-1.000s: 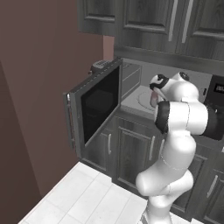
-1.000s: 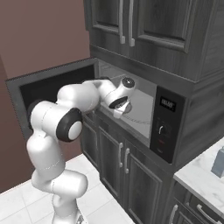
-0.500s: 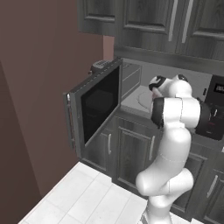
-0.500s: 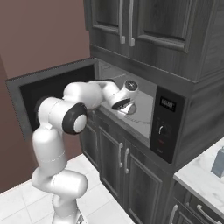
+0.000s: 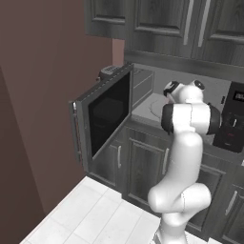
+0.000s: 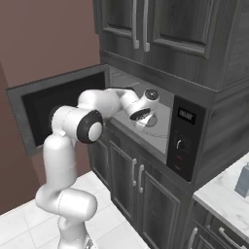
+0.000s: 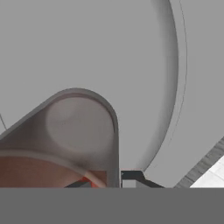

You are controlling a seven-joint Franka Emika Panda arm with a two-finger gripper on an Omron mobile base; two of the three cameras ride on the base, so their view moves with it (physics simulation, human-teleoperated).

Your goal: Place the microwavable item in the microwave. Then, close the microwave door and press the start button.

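My gripper [image 7: 105, 180] is shut on the microwavable item [image 7: 78, 131], a squat brownish-pink cylinder seen from close up, held inside the microwave [image 6: 185, 138] just above the round pale turntable plate [image 7: 109, 43]. In the right base view the hand [image 6: 143, 104] reaches into the oven cavity with the item [image 6: 146, 118] under it. The microwave door [image 5: 107, 116] stands swung wide open to the left, and its dark glass window [image 6: 53, 104] also faces the right base view. The arm's elbow [image 5: 190, 119] blocks part of the cavity in the left base view.
Dark cabinets sit above [image 6: 146, 29] and below [image 6: 131, 180] the microwave. A black control panel [image 5: 233, 119] is at its right. A light blue carton [image 6: 243, 179] stands on the pale counter [image 6: 219, 199] at far right. A brown wall [image 5: 38, 95] bounds the left side.
The hand has pushed further right and deeper into the microwave with the item still held. The elbow has risen and swung closer to the oven opening. The door has not moved.
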